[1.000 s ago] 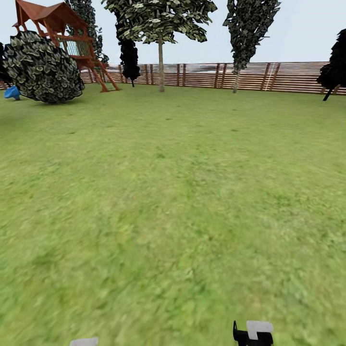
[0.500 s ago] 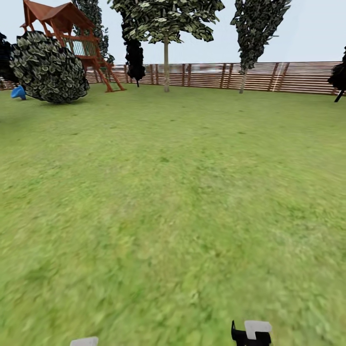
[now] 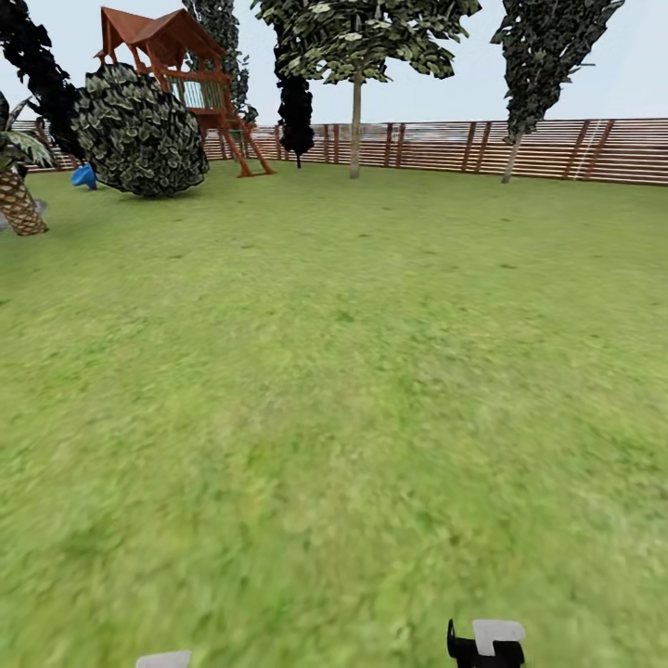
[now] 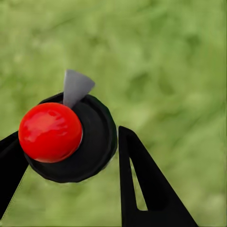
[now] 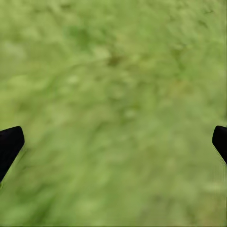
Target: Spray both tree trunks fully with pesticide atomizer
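Rolling across the garden lawn (image 3: 334, 390) with the pesticide atomizer (image 4: 66, 137) already in the left gripper (image 4: 71, 161): black fingers (image 4: 142, 179) clamped on either side of its round black body, red cap facing the wrist camera, grey nozzle poking out past the rim. Carried low and close to the body, probably to keep it steady while the base travels. Nothing but blurred grass beneath it.

Right gripper (image 5: 113, 142) hanging idle, fingertips (image 5: 9, 144) spread wide at the two edges of its wrist view, grass between them and nothing held. Kept free, presumably, since one hand does for spraying.

Ahead by the slatted wooden fence (image 3: 557, 148): a tree (image 3: 357, 37) with a bare straight trunk (image 3: 355, 130), crown high above, and a second one (image 3: 547, 46) off to the right with a thinner trunk (image 3: 510, 158). Both well off across open grass, so nothing sprayed yet by the look of it; approach only just under way.

Compared with a second ago, whole head view swung: play tower (image 3: 199, 83) and round bush (image 3: 139, 130) slid rightward, fence and both trees likewise, and a scaly orange-brown palm (image 3: 19, 195) now peeking in at the left edge. Camera turning left, then, not the scenery moving. White and black bits of the arms at the bottom edge sitting just as before.
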